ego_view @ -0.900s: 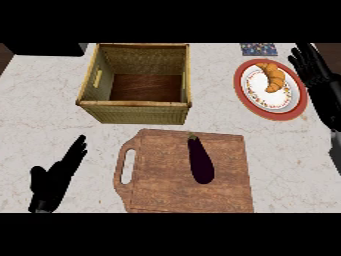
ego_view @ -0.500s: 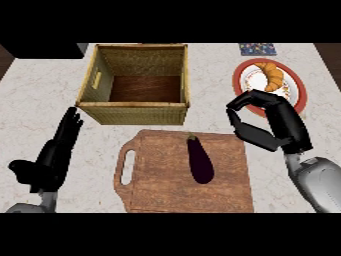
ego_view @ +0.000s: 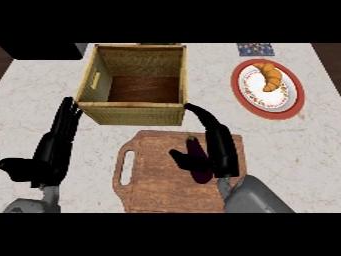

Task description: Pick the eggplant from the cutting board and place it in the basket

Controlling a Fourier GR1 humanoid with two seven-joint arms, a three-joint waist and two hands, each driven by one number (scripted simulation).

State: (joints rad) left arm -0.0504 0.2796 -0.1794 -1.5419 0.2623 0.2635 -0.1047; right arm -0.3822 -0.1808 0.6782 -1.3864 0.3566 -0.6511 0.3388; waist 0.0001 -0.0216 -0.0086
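Hands first, from the left: the robot's left hand (ego_view: 51, 150) rests on the pale marbled surface (ego_view: 306, 145) at the left side of the view, its black fingers straight and together, pointing up toward the basket's near left corner and holding nothing. It lies well apart from the cutting board, so it has no part in the pick as things stand.

Next to the right comes the square woven straw basket (ego_view: 132, 112), its dark wooden floor bare, standing just beyond the far edge of the brown wooden cutting board (ego_view: 147, 187) with its slotted handle on the left side.

On the right half of that board lies the dark purple eggplant (ego_view: 197, 160). Its long axis runs from the near side to the far side, stem end pointing toward the basket, tilted only slightly. The right hand (ego_view: 221, 145) is directly over it: the long black fingers reach up past its stem end, curving left toward the basket's near right corner, and the thumb crosses over the eggplant's middle to its left, so the vegetable lies in the gap between them. The fingers are bent inward but I cannot tell whether they already touch the skin; the hand reads as spread around the eggplant and not yet pinching it.

The right hand is plainly the nearer one. Once closed, the carry should be short: forward and a little left, up over the basket's near wall.

Farther right, a red-rimmed white plate (ego_view: 243, 92) with a golden croissant (ego_view: 269, 76) sits clear of that path.
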